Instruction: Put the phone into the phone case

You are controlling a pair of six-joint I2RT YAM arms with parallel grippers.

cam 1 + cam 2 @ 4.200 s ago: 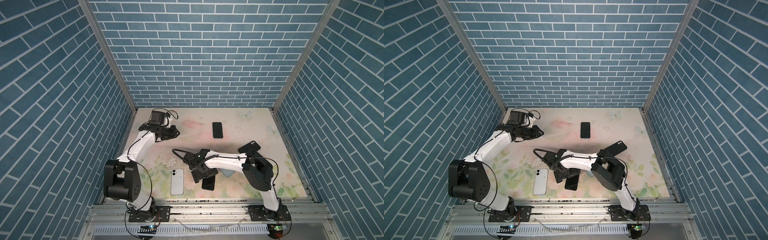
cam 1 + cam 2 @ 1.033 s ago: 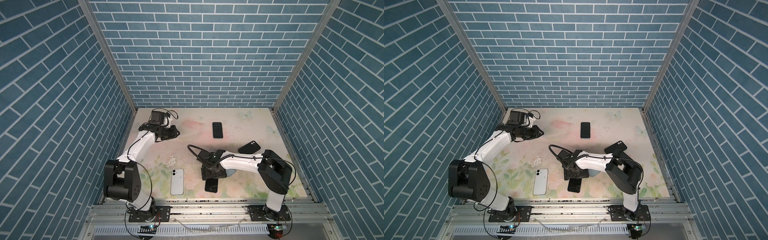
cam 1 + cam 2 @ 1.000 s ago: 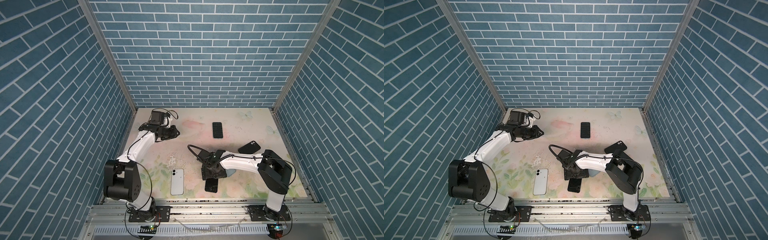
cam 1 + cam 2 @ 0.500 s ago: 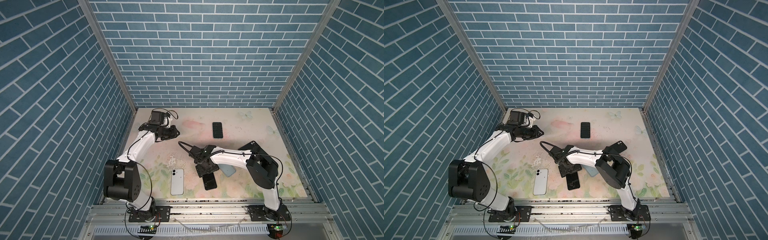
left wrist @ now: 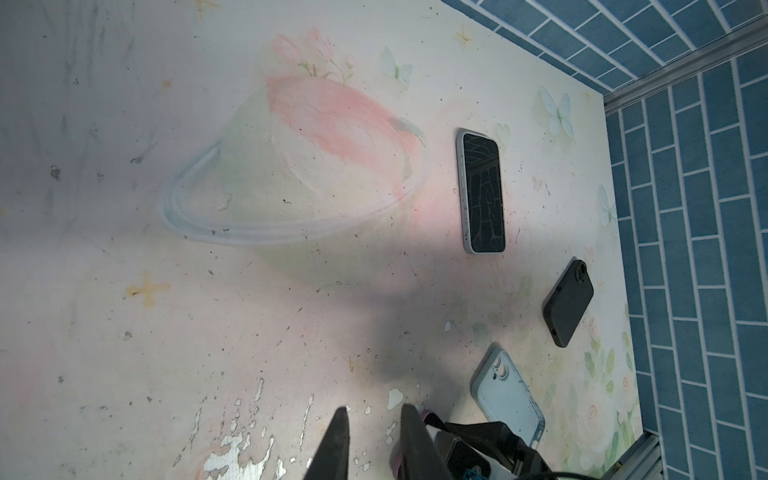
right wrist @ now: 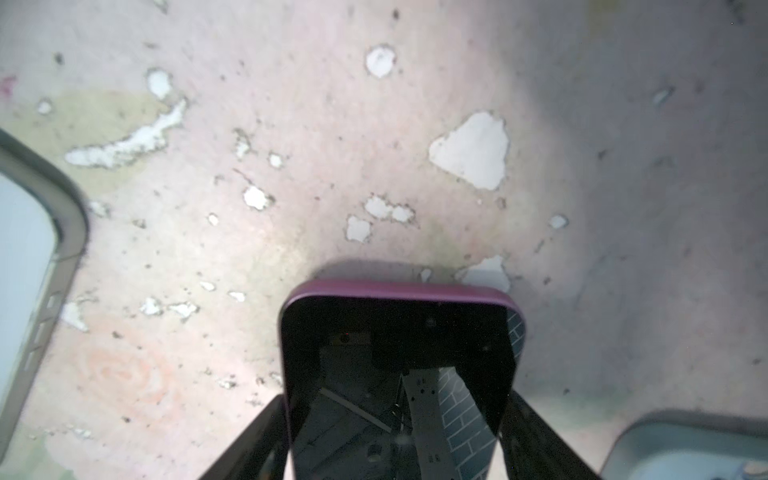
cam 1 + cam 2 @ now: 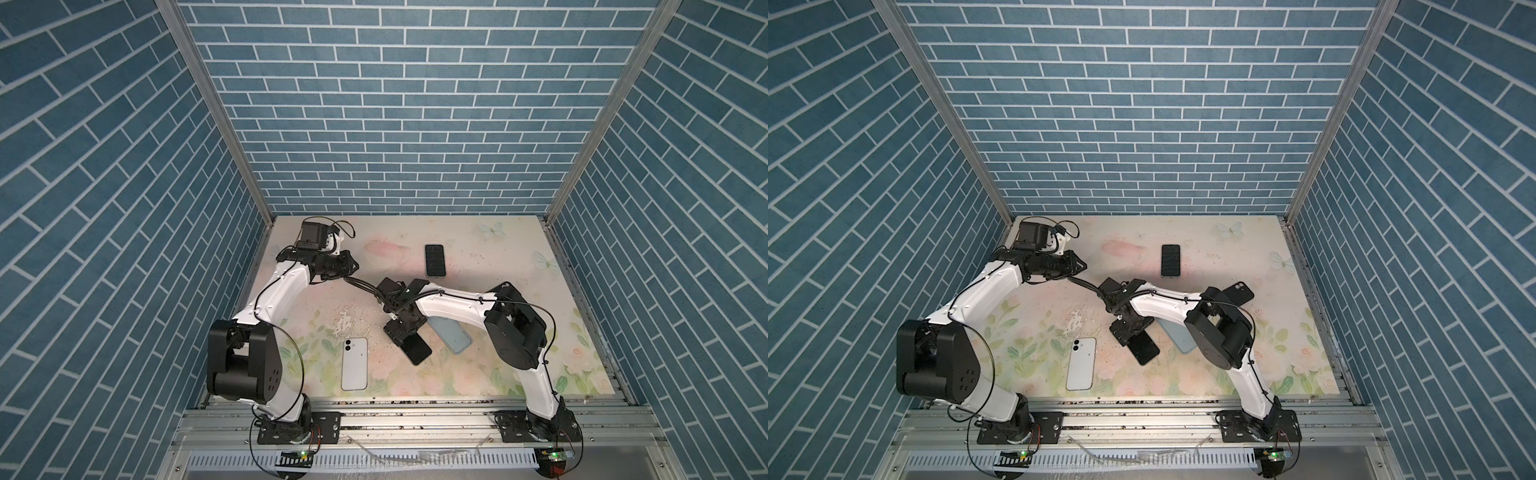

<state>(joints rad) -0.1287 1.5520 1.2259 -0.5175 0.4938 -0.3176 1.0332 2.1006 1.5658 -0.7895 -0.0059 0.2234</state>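
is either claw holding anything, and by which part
Right claw grips the purple phone by its two long edges. Left claw holds nothing.

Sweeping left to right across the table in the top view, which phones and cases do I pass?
white phone → dark phone → light blue case → black case

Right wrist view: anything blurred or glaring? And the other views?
Right wrist view: phone screen is all reflections; the grey-rimmed item at the edge is blurred. Left wrist view: sharp, a dark shadow on the mat. Both top views: sharp, evenly lit.
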